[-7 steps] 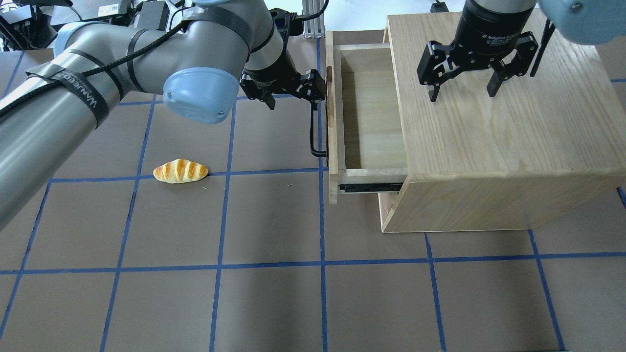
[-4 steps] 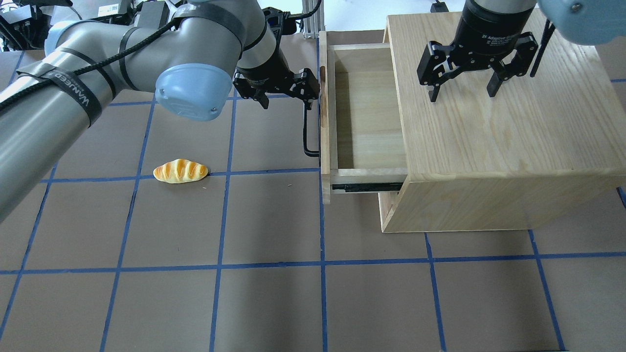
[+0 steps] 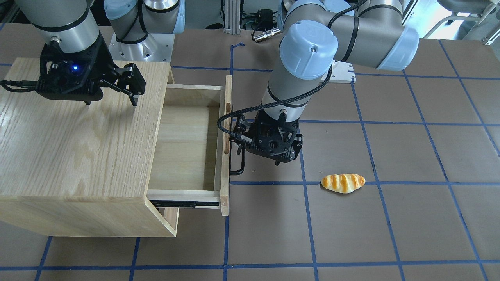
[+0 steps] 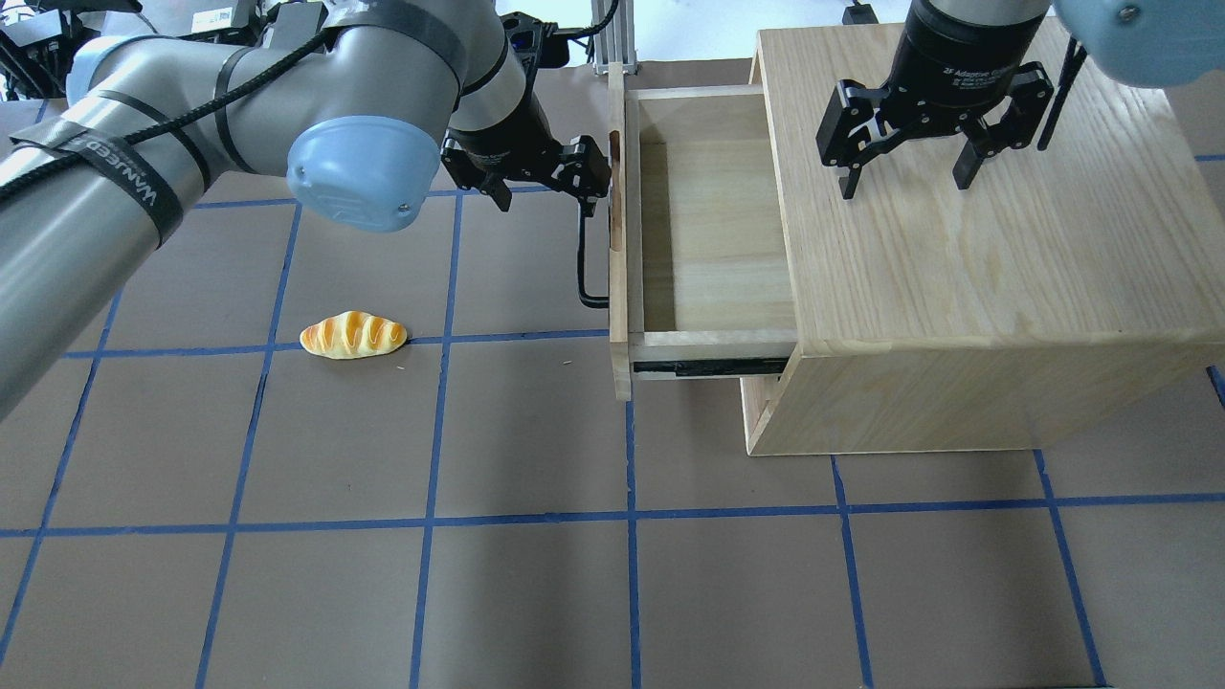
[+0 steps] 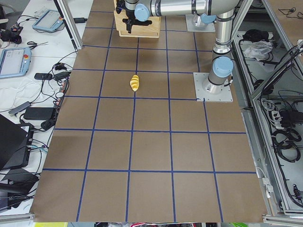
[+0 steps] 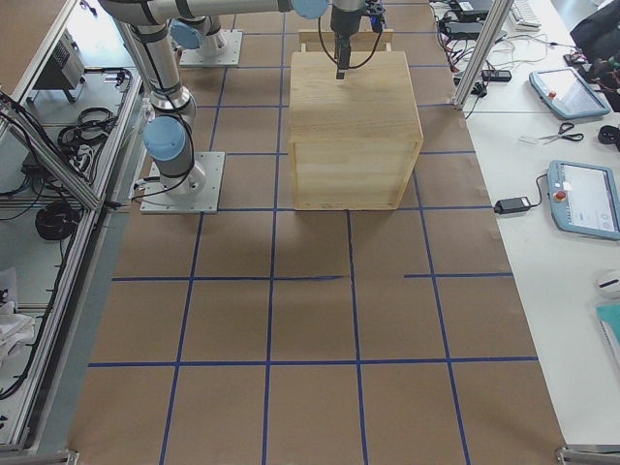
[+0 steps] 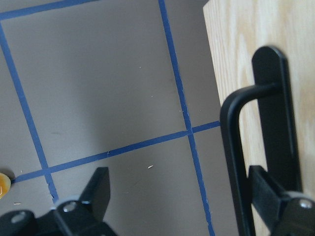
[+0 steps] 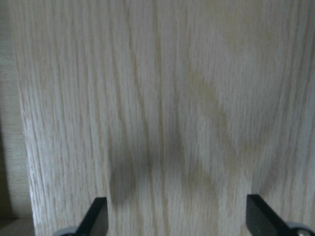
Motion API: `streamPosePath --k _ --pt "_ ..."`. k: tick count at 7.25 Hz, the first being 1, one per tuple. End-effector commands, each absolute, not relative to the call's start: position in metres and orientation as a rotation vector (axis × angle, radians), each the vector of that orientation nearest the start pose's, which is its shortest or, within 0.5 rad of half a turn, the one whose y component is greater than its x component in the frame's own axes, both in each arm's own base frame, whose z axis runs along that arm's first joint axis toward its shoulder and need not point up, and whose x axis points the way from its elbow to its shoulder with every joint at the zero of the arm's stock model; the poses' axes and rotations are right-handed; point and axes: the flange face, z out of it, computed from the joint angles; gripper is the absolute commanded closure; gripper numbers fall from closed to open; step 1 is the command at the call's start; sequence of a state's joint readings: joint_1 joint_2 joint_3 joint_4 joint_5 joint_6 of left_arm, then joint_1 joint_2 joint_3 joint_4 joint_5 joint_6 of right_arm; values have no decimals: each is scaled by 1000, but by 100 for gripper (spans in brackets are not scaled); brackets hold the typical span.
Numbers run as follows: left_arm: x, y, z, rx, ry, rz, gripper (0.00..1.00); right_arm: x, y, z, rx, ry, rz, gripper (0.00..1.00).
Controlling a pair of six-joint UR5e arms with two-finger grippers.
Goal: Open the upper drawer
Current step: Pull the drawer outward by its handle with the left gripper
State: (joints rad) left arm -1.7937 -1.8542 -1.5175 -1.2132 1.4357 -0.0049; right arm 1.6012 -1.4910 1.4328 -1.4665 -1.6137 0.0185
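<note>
The upper drawer (image 4: 713, 220) of light oak stands pulled well out of the cabinet (image 4: 1005, 268), its pale inside empty and a black side rail showing. Its black bar handle (image 4: 582, 258) is on the front panel. My left gripper (image 4: 545, 191) is open; one finger (image 7: 268, 191) sits behind the handle (image 7: 234, 162), the other finger (image 7: 96, 194) is far off over the table. In the front-facing view the left gripper (image 3: 259, 156) is at the handle (image 3: 236, 166) of the drawer (image 3: 187, 144). My right gripper (image 4: 904, 182) is open and empty just above the cabinet top (image 8: 157, 108).
A toy bread roll (image 4: 352, 335) lies on the brown, blue-taped table left of the drawer; it also shows in the front-facing view (image 3: 343, 182). The lower front panel under the drawer is shut. The left arm's elbow (image 4: 359, 172) hangs over the table.
The drawer has slid further out of the cabinet, toward the overhead view's left. My left gripper moved the same way with the handle. The right gripper has not moved.
</note>
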Motion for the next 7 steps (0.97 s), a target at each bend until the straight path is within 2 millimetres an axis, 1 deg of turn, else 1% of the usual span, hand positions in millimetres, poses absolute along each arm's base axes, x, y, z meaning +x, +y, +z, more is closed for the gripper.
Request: streamPosePath --k 1,2,4,5,7 --pt "-277 -564 396 373 3251 -180 0 145 -516 505 -21 3185 72 0" --pt "-275 -565 398 437 3231 -190 0 145 -516 505 -21 3185 72 0" --pt "-271 -564 402 499 3198 -201 0 145 -516 505 -21 3185 72 0" --pt "-255 -568 402 491 3197 -188 0 145 -516 505 -21 3185 72 0" --pt "-250 -567 406 512 3191 -182 0 145 -516 505 -19 3185 72 0"
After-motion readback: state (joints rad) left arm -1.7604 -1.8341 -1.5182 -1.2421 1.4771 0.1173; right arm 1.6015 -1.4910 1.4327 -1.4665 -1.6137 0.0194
